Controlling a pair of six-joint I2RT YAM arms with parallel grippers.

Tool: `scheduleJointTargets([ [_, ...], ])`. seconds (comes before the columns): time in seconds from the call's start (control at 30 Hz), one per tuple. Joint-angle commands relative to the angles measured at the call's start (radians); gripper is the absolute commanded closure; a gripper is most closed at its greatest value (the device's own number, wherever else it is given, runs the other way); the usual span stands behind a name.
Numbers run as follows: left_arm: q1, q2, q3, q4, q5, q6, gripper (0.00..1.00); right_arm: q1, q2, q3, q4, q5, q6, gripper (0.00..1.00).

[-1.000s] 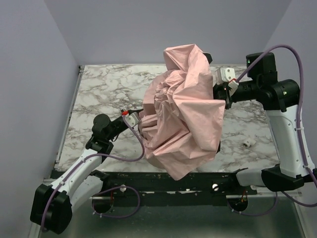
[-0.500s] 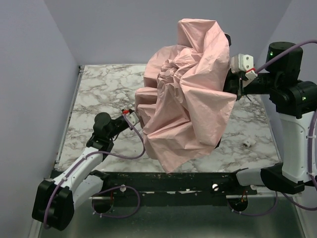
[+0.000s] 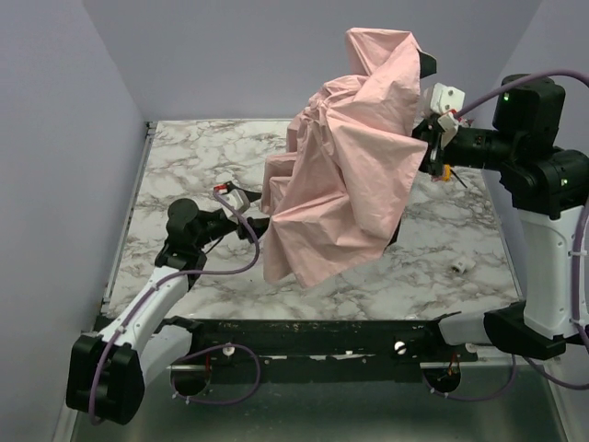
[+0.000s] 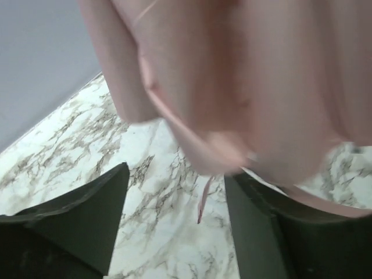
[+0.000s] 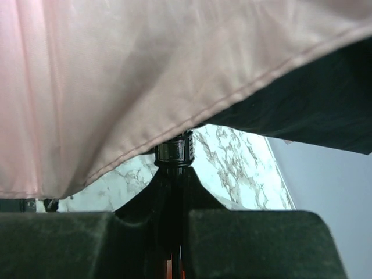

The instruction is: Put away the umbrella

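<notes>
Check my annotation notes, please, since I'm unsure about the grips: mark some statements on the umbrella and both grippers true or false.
1. The right gripper is clamped on the umbrella shaft. True.
2. The left gripper is shut on the pink fabric. False: its jaws stand open, gripping nothing.
3. The umbrella lies flat on the table. False: it hangs raised from the right gripper.
4. A small white object lies on the table's right side. True.

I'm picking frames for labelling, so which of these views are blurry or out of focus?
Left wrist: the umbrella is close and blurred, the table sharper. Right wrist: its seam is crisp, dark below. Top: sharp, evenly lit.
</notes>
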Motion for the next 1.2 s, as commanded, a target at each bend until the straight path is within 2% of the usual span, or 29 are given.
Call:
scheduleJointTargets([
  [0.0,0.005,-0.128,-0.007,-0.104,-0.089,-0.272,0.26,-0.005,0.061,0.085,0.077,0.092,0.06,1.0],
  [0.1,0.015,-0.173,-0.001,-0.215,-0.123,-0.419,0.24,-0.007,0.093,0.113,0.076,0.092,0.071,1.0],
  [0.27,0.04,-0.231,-0.041,-0.383,-0.172,-0.76,0.19,-0.01,0.099,0.12,0.075,0.099,0.067,1.0],
  [0.43,0.054,-0.309,-0.155,-0.366,-0.21,-1.128,0.1,-0.014,0.097,0.124,0.066,0.074,0.061,1.0],
  [0.57,0.059,-0.323,-0.175,-0.383,-0.228,-1.355,0.1,-0.015,0.093,0.126,0.025,0.002,-0.002,1.0],
  [0.7,0.061,-0.295,-0.141,-0.532,-0.243,-1.545,0.1,-0.016,0.083,0.125,-0.017,-0.058,-0.085,1.0],
  [0.83,0.061,-0.332,-0.223,-0.452,-0.25,-1.767,0.1,-0.015,0.085,0.12,-0.069,-0.103,-0.16,1.0],
  [0.93,0.06,-0.362,-0.243,-0.504,-0.232,-1.855,0.1,-0.015,0.087,0.102,-0.08,-0.118,-0.186,1.0],
  [1.17,0.055,-0.479,-0.23,-0.739,-0.19,-1.874,0.1,-0.015,0.102,0.056,-0.108,-0.15,-0.257,1.0],
])
